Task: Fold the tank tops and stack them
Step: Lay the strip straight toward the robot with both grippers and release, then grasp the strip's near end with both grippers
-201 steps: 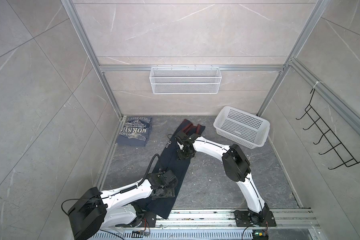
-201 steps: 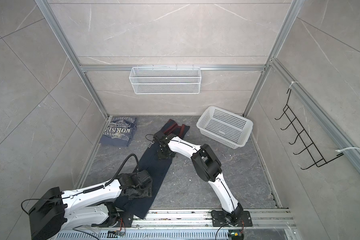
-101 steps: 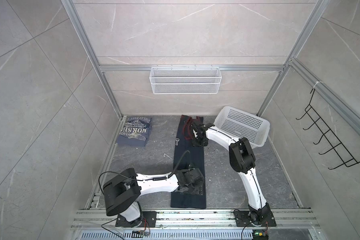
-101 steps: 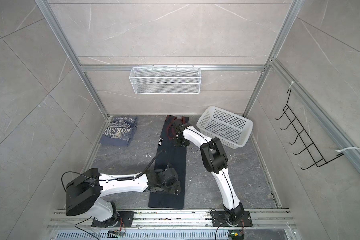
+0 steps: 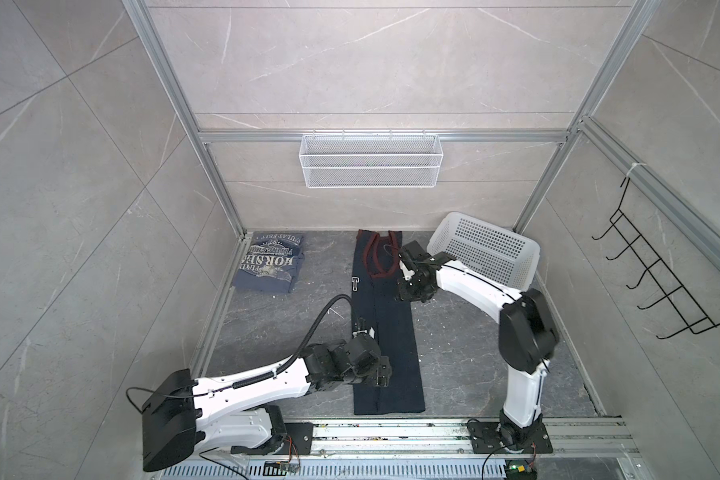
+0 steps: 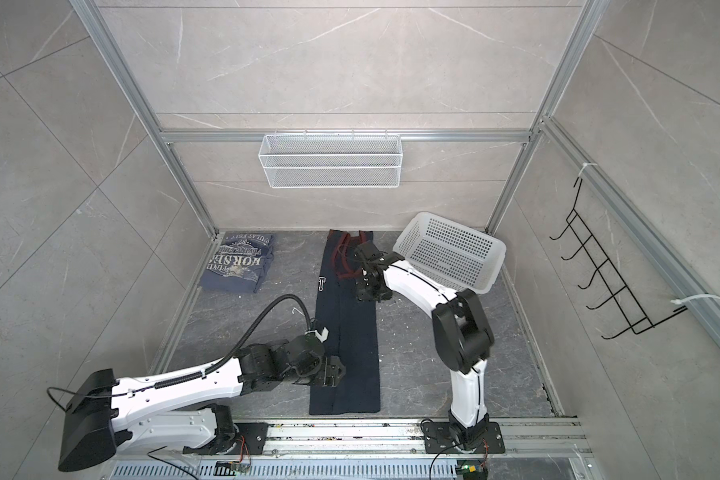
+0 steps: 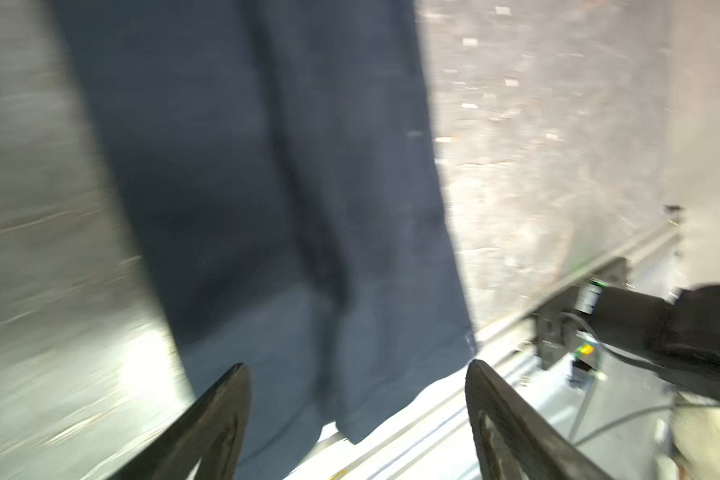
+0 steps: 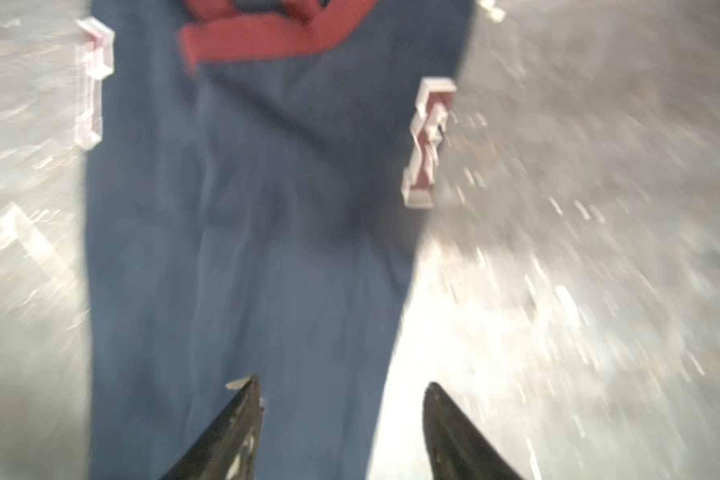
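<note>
Grey stone-patterned flooring (image 5: 474, 357) is enclosed by tiled walls, and a white wire shelf (image 5: 371, 166) is mounted on the rear wall.

The dark navy tank top (image 5: 391, 332) is laid flat along the middle of the floor. It is folded lengthwise into a long narrow strip, with the maroon-trimmed neck end toward the rear wall and the hem at the near rail. The slate-blue tank top (image 5: 271, 264) is found folded in the far left corner, white lettering uppermost, well apart from the navy one. The two tops are not stacked.

The left gripper (image 5: 385, 374) is positioned over the near part of the navy strip. In the left wrist view its fingers (image 7: 225, 415) are seen spread wide, with nothing held between them.

The right gripper (image 5: 408, 291) is set at the strip's right edge, just short of the maroon trim. Its fingers (image 8: 242, 415) are parted, one over cloth and one over bare floor, and no fabric is pinched. Both grippers' tips are held above the cloth, not touching it, and both wrist views are blurred.

A white perforated basket (image 5: 485, 249) is noted tilted at the far right, near the right arm.
</note>
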